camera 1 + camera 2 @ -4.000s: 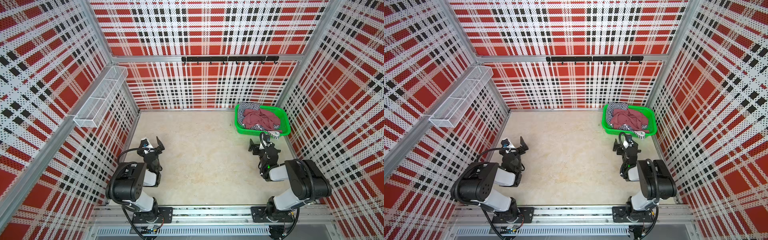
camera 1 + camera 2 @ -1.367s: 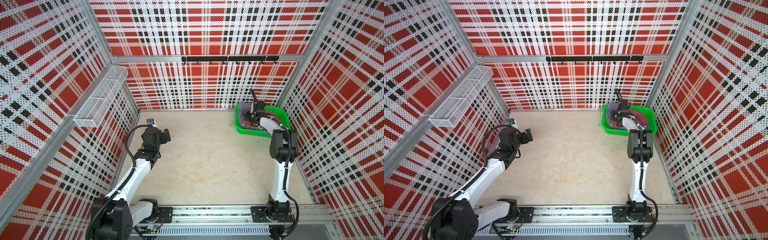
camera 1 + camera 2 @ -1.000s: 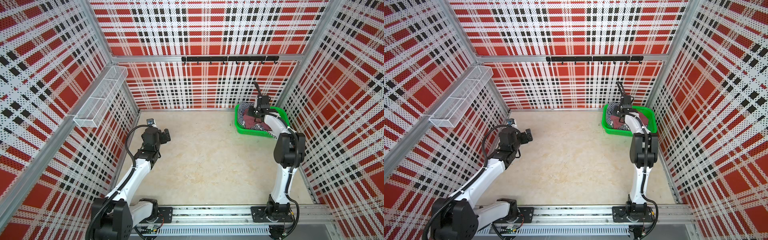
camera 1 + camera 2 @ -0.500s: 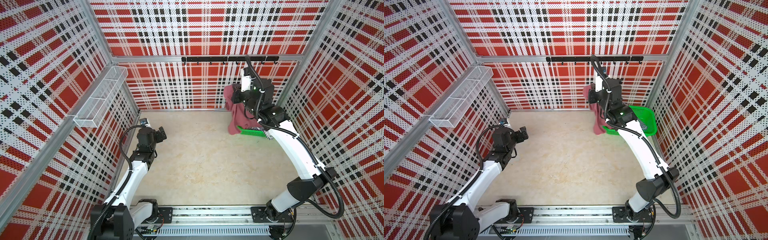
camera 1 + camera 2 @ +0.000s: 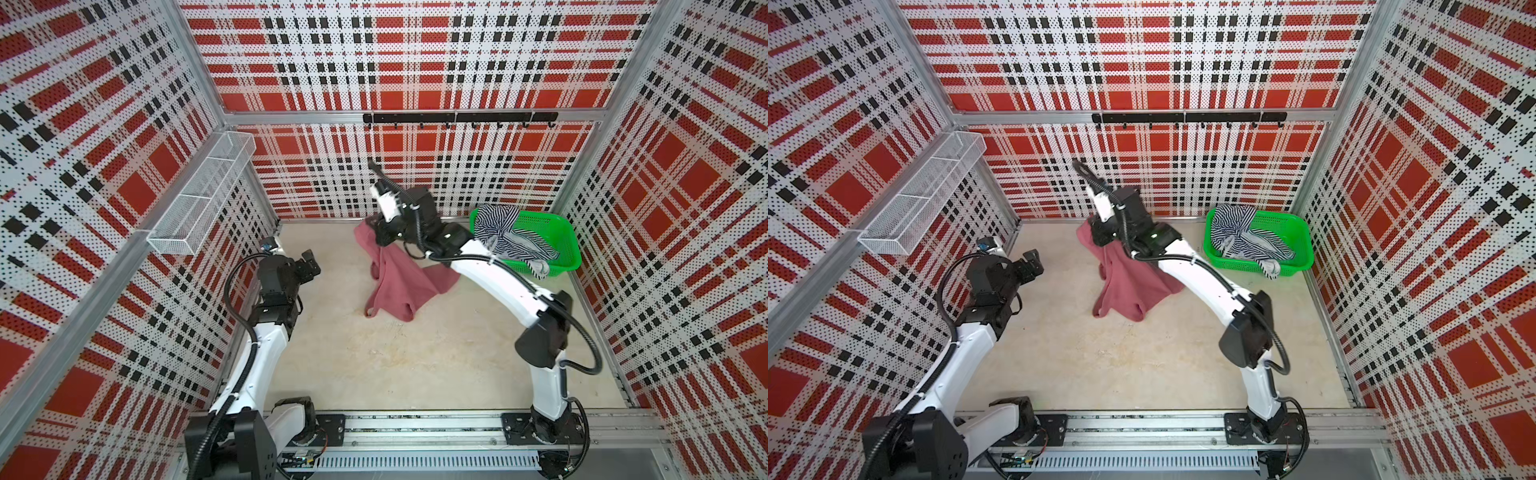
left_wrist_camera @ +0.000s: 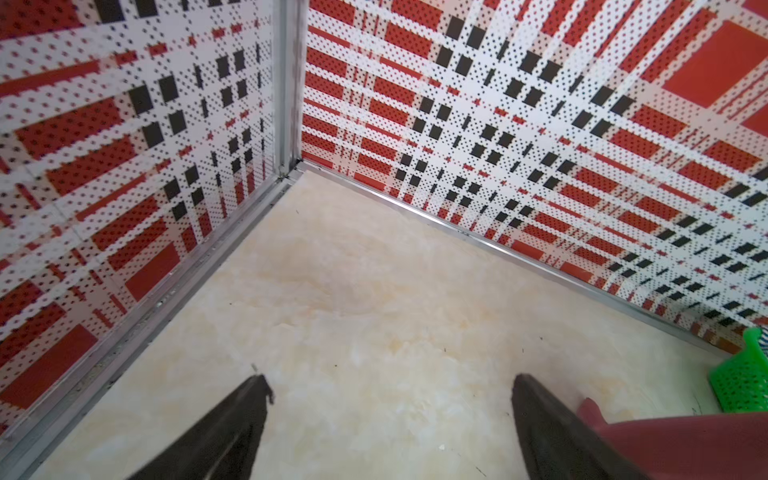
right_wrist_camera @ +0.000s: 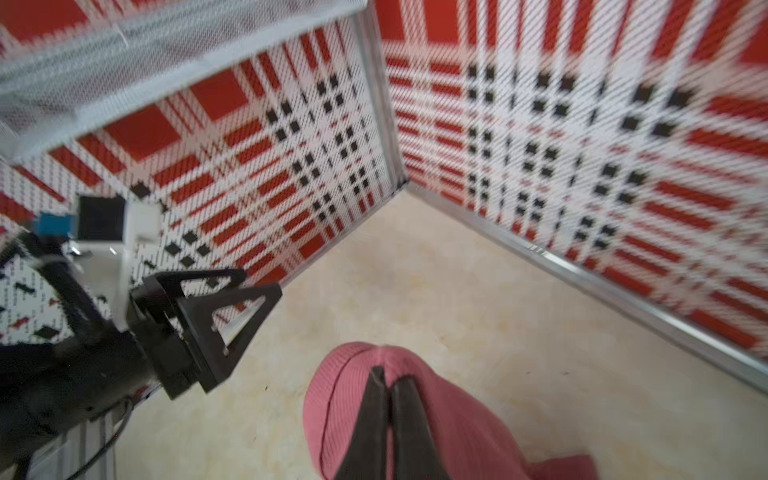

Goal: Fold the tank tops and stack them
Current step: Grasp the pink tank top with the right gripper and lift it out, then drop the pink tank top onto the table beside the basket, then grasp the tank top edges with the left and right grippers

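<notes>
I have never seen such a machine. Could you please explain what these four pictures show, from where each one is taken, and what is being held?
This is a two-armed robot mounted at the front edge of a beige table. Two pictures look down from above and are almost the same, like a pair of eyes. The other two pictures come from a small camera on each arm's wrist, looking out past that arm's gripper. The right gripper is shut on a rose tank top. It holds one end up while the rest drapes onto the table. The left gripper is open and holds nothing. A striped tank top lies in a green basket at the back right of the table.
</notes>
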